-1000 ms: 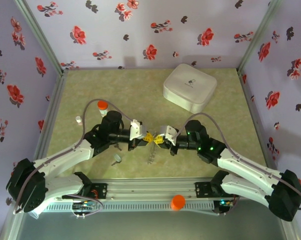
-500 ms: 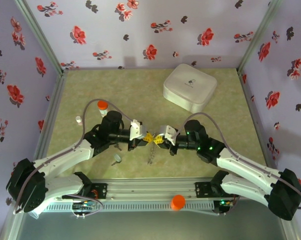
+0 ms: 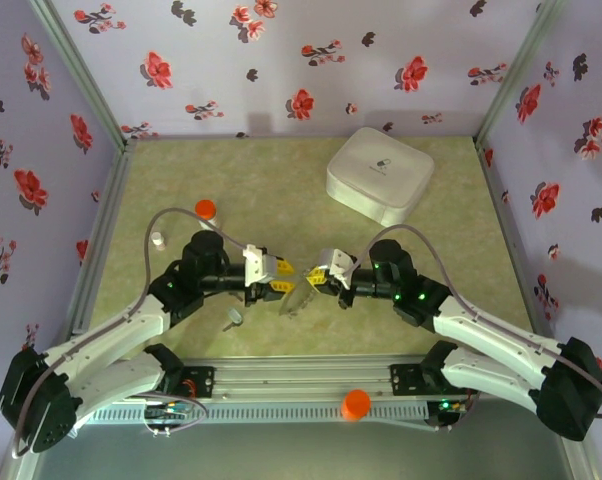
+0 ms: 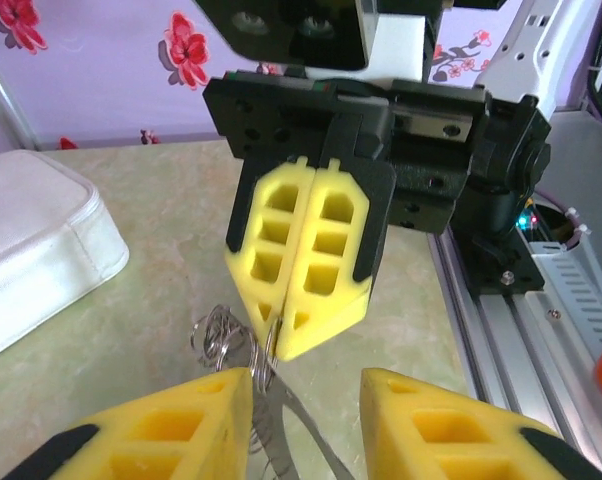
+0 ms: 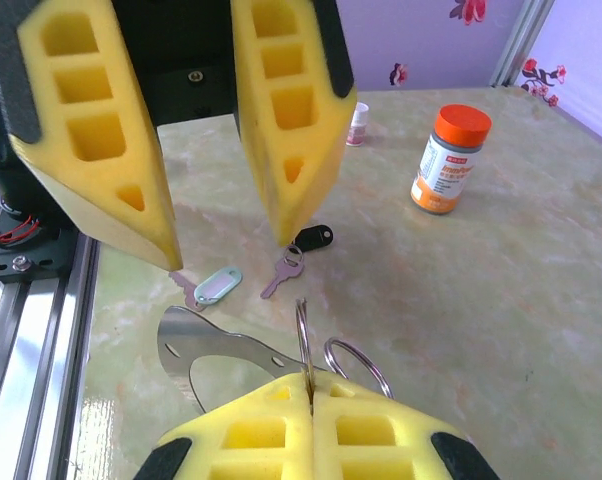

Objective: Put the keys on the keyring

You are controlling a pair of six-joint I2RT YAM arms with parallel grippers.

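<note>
Mid-worktop, the right gripper (image 3: pixel 313 277) holds the keyring (image 5: pixel 303 345), which appears clear of the surface. Its jaws are pressed together on one of the wire loops, and a flat metal tag (image 5: pixel 206 350) hangs from it. The left gripper (image 3: pixel 279 278) faces it just beside, jaws spread and holding nothing. Neither key is threaded yet: the black-headed key (image 5: pixel 312 238) and the pale-headed key (image 5: pixel 213 284) lie loose on the worktop (image 3: pixel 281 190), between 7 and 8 o'clock from the left gripper and near the aluminium rail (image 3: pixel 301 385). Pick-up and threading look to be entirely ahead. Open worktop spreads toward 12 o'clock. An orange-capped vial (image 3: pixel 206 209) stands at 10 o'clock and a white box (image 3: pixel 378 175) at 1 o'clock, with floral walls closing three sides.
</note>
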